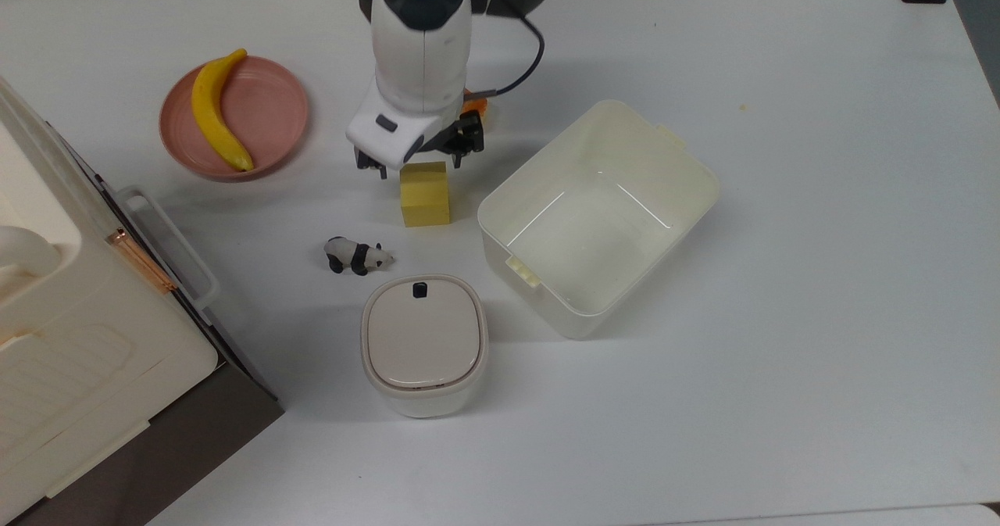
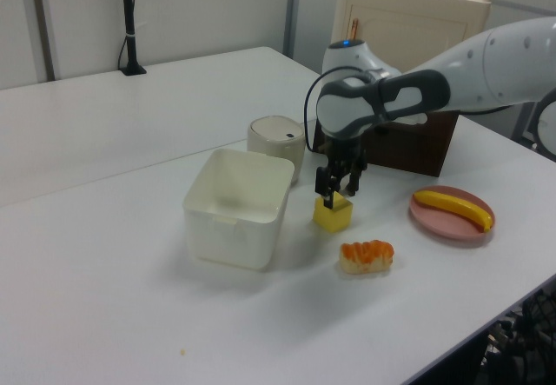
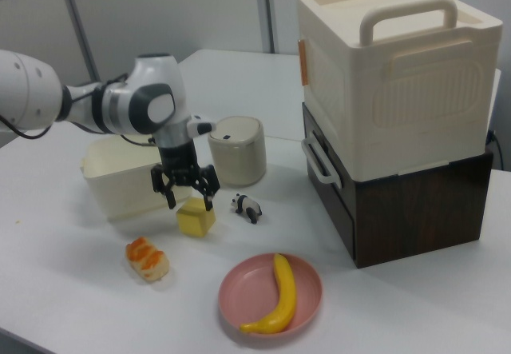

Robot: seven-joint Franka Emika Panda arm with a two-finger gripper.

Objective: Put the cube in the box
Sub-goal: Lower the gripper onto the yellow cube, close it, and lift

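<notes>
In the top view, you see the gripper (image 1: 418,168) spread wide over the cube's (image 1: 426,195) far edge, the arm hiding most of the bread toy (image 1: 474,107). In the left view, the box (image 2: 236,207) stands beside the cube. In the right view, the fingers (image 3: 169,196) straddle the cube on the worktop (image 3: 96,290), not touching it

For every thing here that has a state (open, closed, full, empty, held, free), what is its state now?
gripper: open, just above the cube, holding nothing
cube: free, resting on the table
box: no lid, empty
lidded container: lid on
pink plate: holds a banana
beige case: closed
bread toy: free on the table
panda figure: free on the table
</notes>
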